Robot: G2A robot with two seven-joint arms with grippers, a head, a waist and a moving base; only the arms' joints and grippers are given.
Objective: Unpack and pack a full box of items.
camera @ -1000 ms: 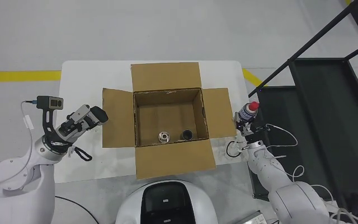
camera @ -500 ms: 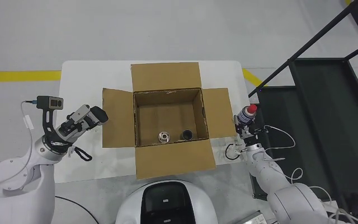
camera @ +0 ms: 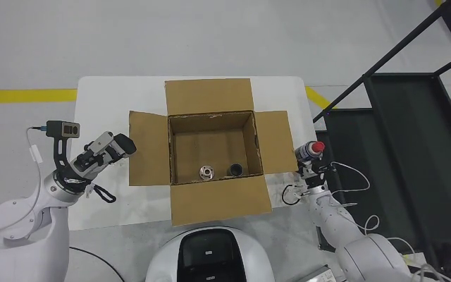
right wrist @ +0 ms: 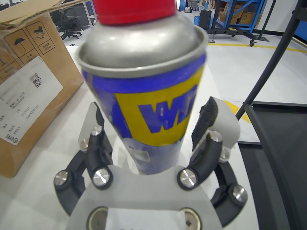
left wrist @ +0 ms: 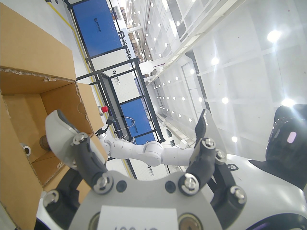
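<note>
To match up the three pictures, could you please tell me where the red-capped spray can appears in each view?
Top view: spray can beside the cardboard box's right flap.
Left wrist view: spray can small and distant, past the cardboard box's far wall.
Right wrist view: spray can close up in the right claw, cardboard box alongside.
Shared landmark: the cardboard box.
</note>
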